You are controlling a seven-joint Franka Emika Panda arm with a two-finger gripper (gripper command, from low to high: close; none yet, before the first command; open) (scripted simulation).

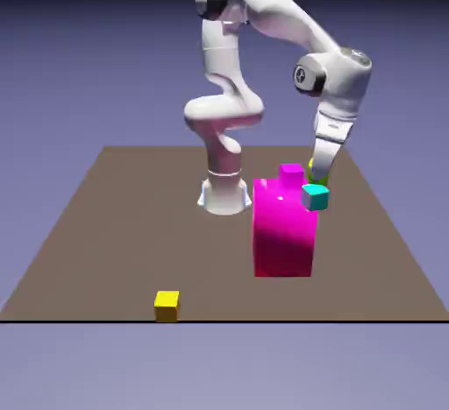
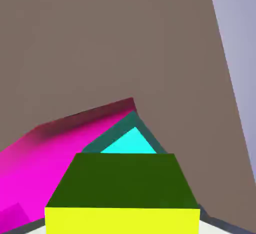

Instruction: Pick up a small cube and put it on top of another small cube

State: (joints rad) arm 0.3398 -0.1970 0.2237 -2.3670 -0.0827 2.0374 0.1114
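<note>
The brown surface (image 1: 114, 233) spreads widest, and the white arm (image 1: 281, 5) bends over it toward the exterior view's right. The large magenta block (image 1: 282, 233) stands right of centre in that view. The hand (image 1: 317, 174) points down behind the block's upper right corner, its fingers on either side of the olive cube (image 2: 125, 180); whether they grip it or stand slightly loose, I cannot tell. That cube lies over the cyan cube (image 1: 315, 197), which juts from beneath it in the hand view, turned so that a corner shows. Whether the two touch is unclear. The small magenta cube (image 1: 291, 175) shows at the block's top edge in the exterior view. The bright yellow cube (image 1: 167, 306) sits at the surface's near edge, left of centre, well apart from the others.
</note>
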